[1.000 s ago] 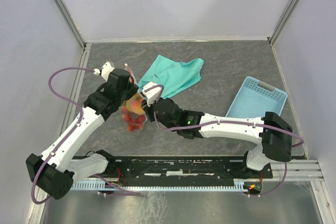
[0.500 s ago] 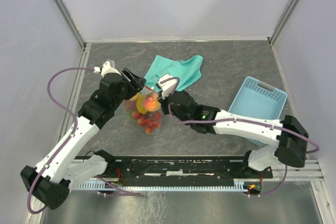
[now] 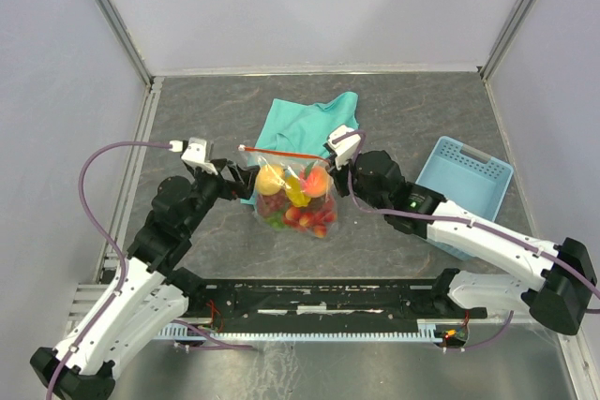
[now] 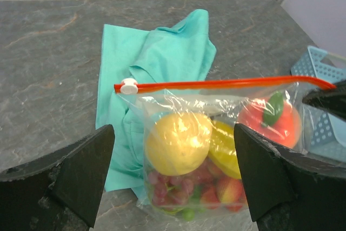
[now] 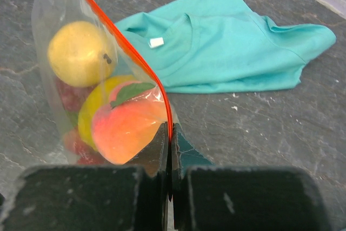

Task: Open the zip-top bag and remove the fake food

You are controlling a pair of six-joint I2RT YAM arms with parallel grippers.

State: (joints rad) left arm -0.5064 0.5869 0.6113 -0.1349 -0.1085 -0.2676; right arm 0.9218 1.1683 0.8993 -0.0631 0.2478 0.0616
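Fruit of many colours, the fake food (image 3: 298, 201), sits inside the zip-top bag (image 3: 292, 185), which you will find in the middle of the table (image 3: 187, 110) with the teal cloth (image 3: 314, 124) at its 12 o'clock. Your right claw (image 5: 171, 133) is squeezed tight on the bag's red zip strip (image 4: 227, 84) at the 2 o'clock corner, holding the bag up. Your left claw (image 3: 242, 183) is spread wide with nothing in it, and the bag is just beside it at its 3 o'clock, facing the gap between the fingers but not touching them.
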